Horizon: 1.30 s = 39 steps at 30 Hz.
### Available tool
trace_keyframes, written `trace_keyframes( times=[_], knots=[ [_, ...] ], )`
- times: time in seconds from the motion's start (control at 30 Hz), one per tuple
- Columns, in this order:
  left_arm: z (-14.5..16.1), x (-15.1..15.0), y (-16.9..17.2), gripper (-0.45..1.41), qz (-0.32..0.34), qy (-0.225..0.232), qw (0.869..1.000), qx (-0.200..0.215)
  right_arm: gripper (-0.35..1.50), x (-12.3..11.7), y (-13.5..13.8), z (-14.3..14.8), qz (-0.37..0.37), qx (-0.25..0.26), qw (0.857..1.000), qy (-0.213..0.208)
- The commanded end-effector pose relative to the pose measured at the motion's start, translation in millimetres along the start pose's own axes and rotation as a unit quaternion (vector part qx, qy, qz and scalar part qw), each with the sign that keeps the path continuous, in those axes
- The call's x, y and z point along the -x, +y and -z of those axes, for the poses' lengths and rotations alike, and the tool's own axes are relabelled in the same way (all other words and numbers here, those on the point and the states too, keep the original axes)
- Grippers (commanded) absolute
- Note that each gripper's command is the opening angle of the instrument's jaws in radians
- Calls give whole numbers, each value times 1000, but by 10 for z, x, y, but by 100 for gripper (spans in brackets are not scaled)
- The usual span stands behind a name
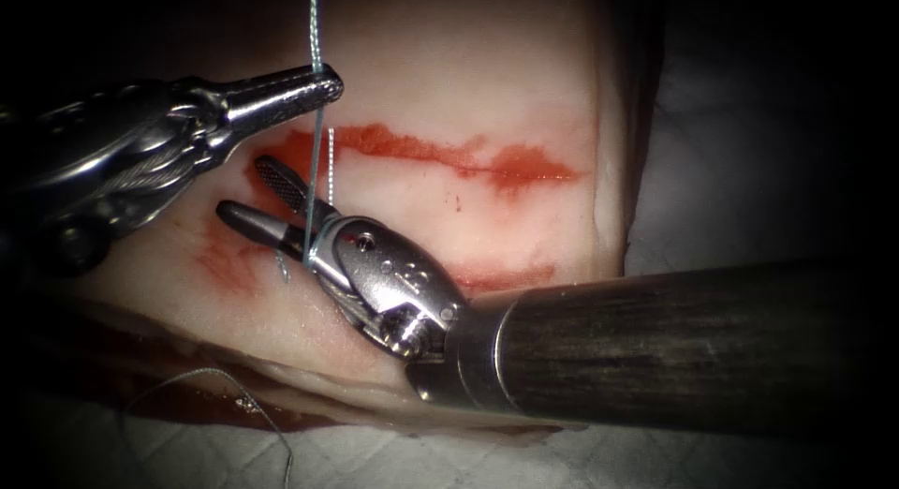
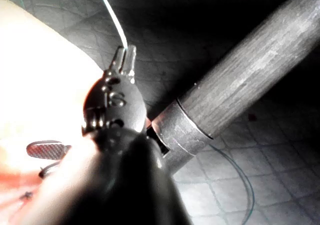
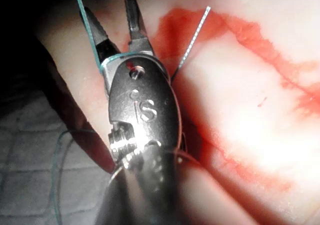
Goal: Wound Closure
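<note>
Endoscope view: the left tool (image 1: 330,82) is seen with its jaws pressed together, pinching the thread (image 1: 316,30), which runs up out of frame and down toward the tissue (image 1: 524,86).
Right tool: the right tool (image 1: 251,193) is shown with its jaws spread and holding nothing; a turn of thread is wrapped around its neck, just behind the jaws.
Short thread end: a pale, stiff thread end (image 1: 331,166) stands upright beside the cut (image 1: 449,156), near the upper jaw of the right tool.
Key relation: the thread end lies just beyond and to the right of the open jaws, its long axis roughly vertical; the right tool is judged the nearer of the two.
Needle: no needle can be made out; a loose loop of thread (image 1: 234,386) trails over the cloth (image 1: 449,461) below the tissue.
Red fluid: the red fluid (image 1: 375,140) is spread along the cut and at its left end.
Hard to make out: where the thread enters the tissue is masked by the right tool.
</note>
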Motion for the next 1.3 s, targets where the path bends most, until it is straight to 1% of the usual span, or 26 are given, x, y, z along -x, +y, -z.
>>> trace_keyframes(
  times=[0.03, 0.07, 0.13, 0.17, 0.23, 0.3, 0.33, 0.37, 0.4, 0.47, 0.5, 0.53, 0.57, 0.6, 0.63, 0.67, 0.73, 0.83, 0.9, 0.97, 1.03, 1.07, 1.17, 1.2, 1.27, 1.3],
  knots=[
    [-15, -2, 17, -45, -3, -3, 1000, 6, 0, -3, 6, -7, 1, 12, 1000, 0],
    [-25, -5, 35, -45, -11, -5, 1000, 9, -6, -3, 9, -8, 3, 19, 1000, 2],
    [-29, -8, 42, -45, -12, -5, 1000, 9, -8, -3, 11, -8, 5, 26, 1000, 2],
    [-37, -16, 60, -45, -16, -3, 1000, 12, -10, -3, 13, -8, 7, 38, 999, -2],
    [-40, -20, 68, -45, -18, -1, 1000, 13, -10, -3, 14, -9, 7, 48, 999, -6],
    [-44, -32, 85, -45, -25, 6, 1000, 16, -1, -3, 15, -9, 9, 57, 998, -13],
    [-46, -44, 98, -45, -31, 12, 999, 18, 15, -2, 15, -10, 6, 66, 998, -19],
    [-46, -53, 105, -45, -35, 18, 999, 19, 24, -1, 15, -10, 6, 70, 997, -19],
    [-46, -53, 105, -45, -35, 18, 999, 19, 24, -1, 15, -10, 6, 70, 997, -19],
    [-45, -71, 114, -45, -26, 26, 999, 23, 36, 0, 15, -10, 9, 69, 997, -21],
    [-42, -87, 121, -45, -16, 28, 999, 24, 49, 1, 14, -11, 12, 69, 997, -23],
    [-39, -95, 123, -45, -10, 30, 999, 24, 51, 2, 14, -11, 18, 69, 997, -23],
    [-34, -111, 128, -45, 0, 33, 999, 27, 47, 4, 13, -11, 20, 69, 997, -26],
    [-31, -118, 130, -45, 3, 36, 999, 28, 49, 4, 13, -12, 22, 68, 997, -28],
    [-26, -132, 133, -45, 12, 43, 998, 32, 49, 5, 13, -12, 22, 69, 997, -32],
    [-26, -132, 133, -45, 12, 43, 998, 32, 49, 5, 13, -12, 22, 69, 997, -32],
    [-22, -145, 133, -45, 21, 45, 998, 36, 54, 5, 13, -12, 22, 69, 997, -37],
    [-17, -160, 132, -45, 27, 51, 997, 41, 54, 5, 13, -12, 22, 69, 997, -38],
    [-12, -161, 134, -45, 32, 51, 997, 40, 52, 5, 13, -12, 22, 69, 997, -38],
    [-10, -161, 134, -45, 35, 51, 997, 40, 39, 5, 12, -12, 22, 69, 997, -38],
    [-9, -162, 134, -45, 34, 51, 997, 40, 41, 5, 12, -11, 22, 70, 997, -38],
    [-7, -164, 134, -45, 39, 50, 997, 40, 49, 5, 12, -11, 22, 70, 997, -40],
    [-4, -169, 133, -45, 44, 49, 997, 41, 62, 6, 11, -12, 24, 68, 997, -41],
    [-1, -173, 130, -45, 48, 48, 997, 43, 76, 6, 10, -13, 26, 66, 997, -43],
    [1, -177, 128, -45, 53, 46, 997, 44, 84, 7, 10, -14, 26, 59, 997, -43],
    [2, -179, 127, -45, 52, 46, 997, 45, 84, 8, 10, -15, 26, 56, 997, -44]
  ],
)
